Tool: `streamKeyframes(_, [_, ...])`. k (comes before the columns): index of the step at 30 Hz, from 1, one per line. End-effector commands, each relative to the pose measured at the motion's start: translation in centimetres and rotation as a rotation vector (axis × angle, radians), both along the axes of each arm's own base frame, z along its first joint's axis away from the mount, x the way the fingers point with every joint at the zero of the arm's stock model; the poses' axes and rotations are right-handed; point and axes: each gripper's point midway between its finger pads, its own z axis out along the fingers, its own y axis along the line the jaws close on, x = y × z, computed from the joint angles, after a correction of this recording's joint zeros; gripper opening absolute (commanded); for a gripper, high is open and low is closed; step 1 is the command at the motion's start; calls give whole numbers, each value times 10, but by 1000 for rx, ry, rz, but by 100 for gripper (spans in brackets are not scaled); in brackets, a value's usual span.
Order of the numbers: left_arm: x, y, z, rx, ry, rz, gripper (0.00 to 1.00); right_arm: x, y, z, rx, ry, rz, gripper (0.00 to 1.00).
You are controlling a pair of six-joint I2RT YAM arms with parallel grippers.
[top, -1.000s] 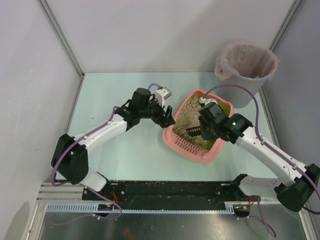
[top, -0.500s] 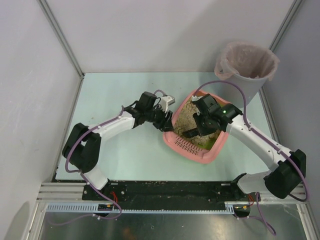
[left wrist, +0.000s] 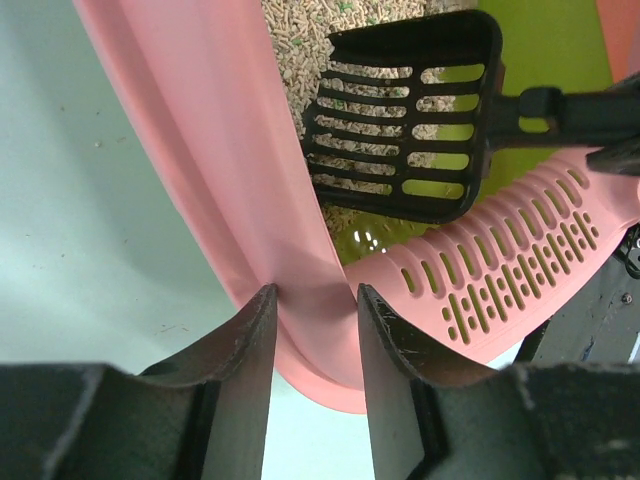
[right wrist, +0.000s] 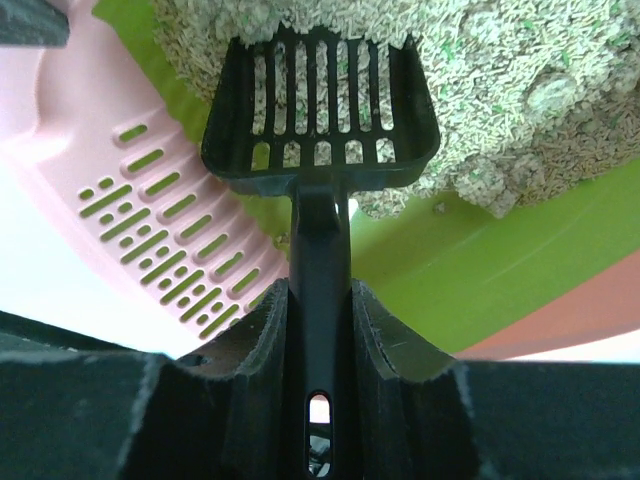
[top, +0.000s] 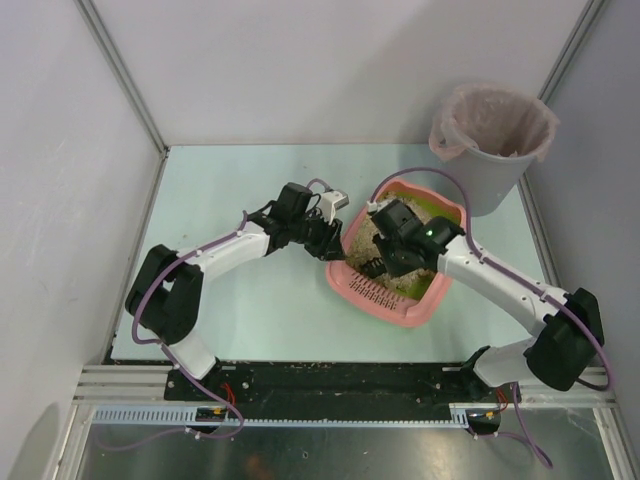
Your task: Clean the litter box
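While both arms reach in over it, table: pale green top walled by grey panels, both arm bases at its near edge.
Litter box: pink shallow tray set on the table right of centre, turned at a slant – its slotted rim at the near-left end, its far corner close by the bucket; I cannot tell if those two touch.
Bucket: grey, round, upright in the far right corner, lined with a pinkish bag folded over its lip.
Lining: yellow-green floor of the box, bare along the near side.
Litter: beige pellets heaped along the left side of the box.
Left gripper: at the box's left side, one finger outside and one inside the pink wall, pinched onto it.
Right gripper: over the box's middle, fingers clamped on the handle of the scoop.
Scoop: black and slotted, head low at the edge of the heap just beyond the slotted rim – pellets show through its slots; whether it rests on them I cannot tell.
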Motion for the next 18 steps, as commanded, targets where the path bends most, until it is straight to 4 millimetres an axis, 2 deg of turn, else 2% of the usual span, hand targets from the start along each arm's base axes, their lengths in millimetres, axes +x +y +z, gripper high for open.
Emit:
streamKeyframes(1, [-8,-16,15,-56,-4,-82,41,14,22,-23,30,-107,-56,0])
streamKeyframes(7, [-10,-17,17,-60,-9,-86,40,5,22,-41,63,-200,-122,0])
streamKeyframes(9, [-11,-18,17,-59,-10,-88,41,11,21,-37,81,-264,-152,0])
streamKeyframes(10, [-11,-17,16,-57,-8,-86,40,6,19,-41,85,-279,-158,0])
streamKeyframes(18, [-10,-17,17,-52,-19,-82,40,10,8,-42,151,-415,-233,0])
